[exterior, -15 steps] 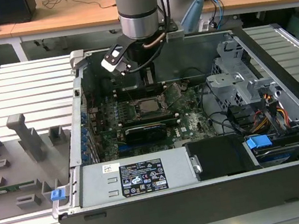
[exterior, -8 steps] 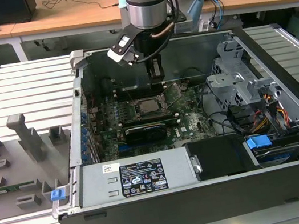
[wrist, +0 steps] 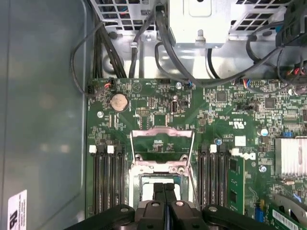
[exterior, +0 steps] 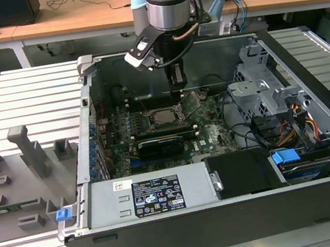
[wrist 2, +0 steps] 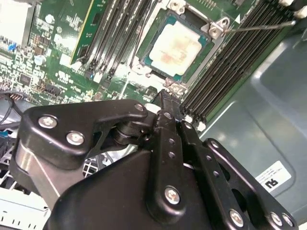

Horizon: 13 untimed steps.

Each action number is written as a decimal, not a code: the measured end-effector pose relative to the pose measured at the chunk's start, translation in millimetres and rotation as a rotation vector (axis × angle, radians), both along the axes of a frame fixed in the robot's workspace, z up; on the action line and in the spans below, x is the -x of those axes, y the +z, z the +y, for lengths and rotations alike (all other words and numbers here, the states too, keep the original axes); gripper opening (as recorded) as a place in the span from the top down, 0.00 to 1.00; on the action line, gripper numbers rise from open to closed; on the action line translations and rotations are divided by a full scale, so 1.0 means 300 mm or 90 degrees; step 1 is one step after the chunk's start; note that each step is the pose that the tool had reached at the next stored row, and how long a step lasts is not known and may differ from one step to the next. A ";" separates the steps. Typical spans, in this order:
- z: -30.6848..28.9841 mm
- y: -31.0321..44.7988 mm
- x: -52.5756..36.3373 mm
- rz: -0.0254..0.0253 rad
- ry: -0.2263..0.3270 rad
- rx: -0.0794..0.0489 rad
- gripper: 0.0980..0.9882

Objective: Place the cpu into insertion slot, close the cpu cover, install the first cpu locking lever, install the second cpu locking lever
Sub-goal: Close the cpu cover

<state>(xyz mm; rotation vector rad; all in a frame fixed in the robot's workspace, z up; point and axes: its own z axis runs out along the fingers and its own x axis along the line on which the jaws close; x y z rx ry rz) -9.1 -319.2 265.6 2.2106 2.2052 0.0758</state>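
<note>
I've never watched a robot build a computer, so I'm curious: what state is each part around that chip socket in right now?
gripper: shut, holding nothing, over the cpu.
cpu: lying in the insertion slot, face uncovered.
insertion slot: filled by the cpu.
cpu cover: open, swung back off the slot.
locking lever: unlatched, sticking out over the memory slots.

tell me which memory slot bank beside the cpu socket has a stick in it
The bank on the heatsink side, away from the case wall: it holds a green memory stick; the other bank is bare.
</note>
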 end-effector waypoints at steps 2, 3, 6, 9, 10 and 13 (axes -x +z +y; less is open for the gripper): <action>0.000 0.003 -0.002 0.0002 0.001 0.000 0.99; 0.000 0.009 -0.002 0.0001 0.001 0.000 0.99; 0.000 0.020 -0.004 0.0000 0.002 0.000 0.99; 0.000 0.020 -0.022 0.0006 0.001 0.000 0.99; 0.000 0.020 -0.025 0.0006 0.001 0.000 0.99; 0.000 0.018 -0.048 0.0007 0.002 0.000 0.99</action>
